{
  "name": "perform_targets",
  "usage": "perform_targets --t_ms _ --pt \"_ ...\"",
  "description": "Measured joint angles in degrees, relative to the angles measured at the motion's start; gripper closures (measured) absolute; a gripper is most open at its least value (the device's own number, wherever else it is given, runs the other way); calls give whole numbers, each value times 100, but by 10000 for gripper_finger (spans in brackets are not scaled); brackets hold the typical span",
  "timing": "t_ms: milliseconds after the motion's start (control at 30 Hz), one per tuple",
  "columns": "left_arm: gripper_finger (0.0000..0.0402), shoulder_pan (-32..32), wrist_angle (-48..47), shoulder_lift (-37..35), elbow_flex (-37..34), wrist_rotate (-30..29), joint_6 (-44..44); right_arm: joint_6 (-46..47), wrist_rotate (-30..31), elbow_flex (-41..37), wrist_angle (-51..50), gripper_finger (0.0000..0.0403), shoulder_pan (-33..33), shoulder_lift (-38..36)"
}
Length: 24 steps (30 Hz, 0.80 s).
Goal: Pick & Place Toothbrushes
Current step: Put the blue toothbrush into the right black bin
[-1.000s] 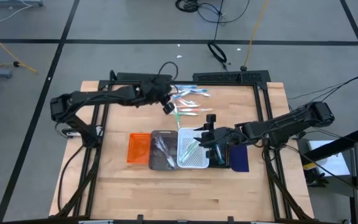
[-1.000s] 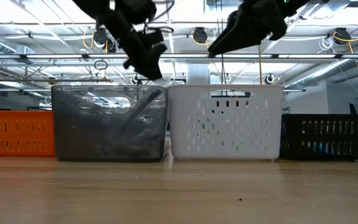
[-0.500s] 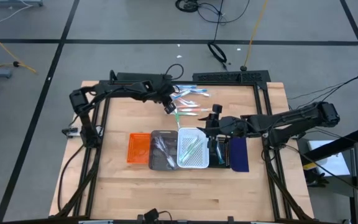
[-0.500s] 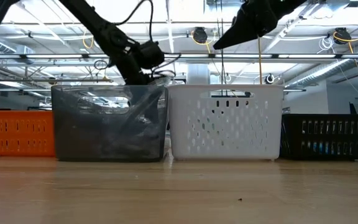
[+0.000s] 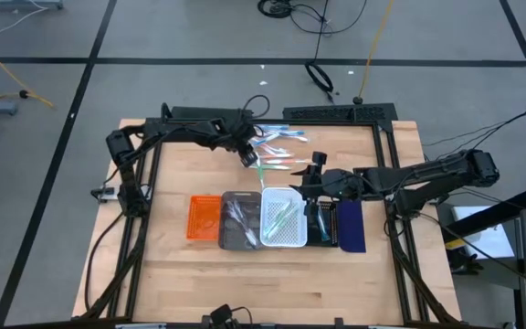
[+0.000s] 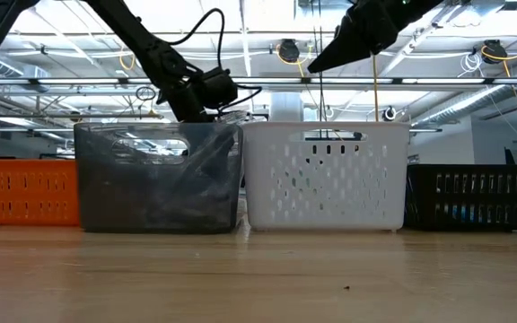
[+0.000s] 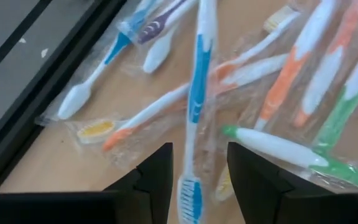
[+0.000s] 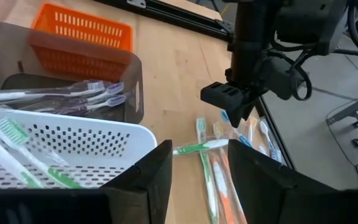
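Observation:
A loose pile of wrapped toothbrushes (image 5: pixel 281 151) in white, blue, orange and green lies on the table's far middle. My left gripper (image 7: pixel 197 186) is open, low over this pile (image 5: pixel 249 157). Its fingers stand on either side of a blue-and-white toothbrush (image 7: pixel 197 93), by its bristle end; I cannot tell if they touch it. My right gripper (image 8: pixel 197 186) is open and empty, held above the table (image 5: pixel 301 185) between the pile and the white tray (image 5: pixel 283 239). Green toothbrushes (image 8: pixel 17 149) lie in the white tray, pale ones (image 8: pixel 55 93) in the grey tray (image 5: pixel 228 236).
Five trays stand in a row across the table's middle: orange (image 5: pixel 203 217), grey, white, black (image 5: pixel 322 222) and navy (image 5: pixel 352 227). The black frame rail (image 7: pixel 36 93) runs along the far edge just behind the pile. Bare wood lies on the near side of the trays.
My right gripper has moved from above the white tray toward the far edge and now hangs beside the pile. My left gripper has come down onto the pile, its arm folding lower. In the last half second both have kept nearly still.

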Motion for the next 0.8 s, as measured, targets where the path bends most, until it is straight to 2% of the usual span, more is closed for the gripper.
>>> perform_targets --t_ms 367,500,633,800 --pt "276 26 -197 463 4 32 -27 39 -2 -4 -2 257 2 0" --pt "309 26 -203 464 4 -46 -15 41 -4 -4 -2 257 2 0" --pt "369 26 -165 359 2 -50 -10 41 -4 -4 -7 260 2 0" --pt "371 11 -231 296 -4 -96 -44 41 -4 -4 -20 261 2 0"
